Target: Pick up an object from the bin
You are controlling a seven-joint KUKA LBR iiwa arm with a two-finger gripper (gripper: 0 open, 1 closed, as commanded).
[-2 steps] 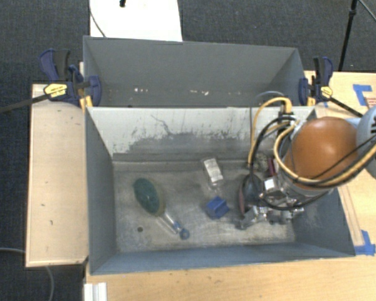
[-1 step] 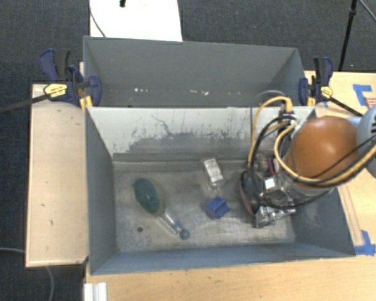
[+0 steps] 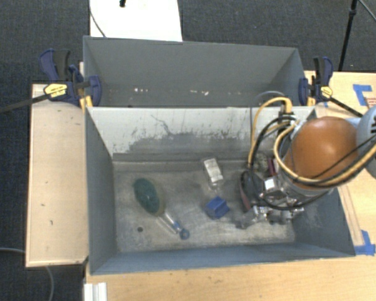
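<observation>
**Pincer point(image 3: 266, 213) low at right of bin point(image 3: 175, 74) floor**

Pincer's opening cannot be told; nothing seen held. Nearest item: small blue block point(image 3: 217, 207), just beside it toward the bin's middle, apart from the green oval piece point(image 3: 147, 194). Advise centring squarely over the block before closing. No legible markings on items.

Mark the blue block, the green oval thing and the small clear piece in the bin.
blue block point(image 3: 217, 207), camera view, on its top face.
green oval thing point(image 3: 146, 194), camera view, on the middle of its rounded body.
small clear piece point(image 3: 212, 170), camera view, on its middle.
</observation>
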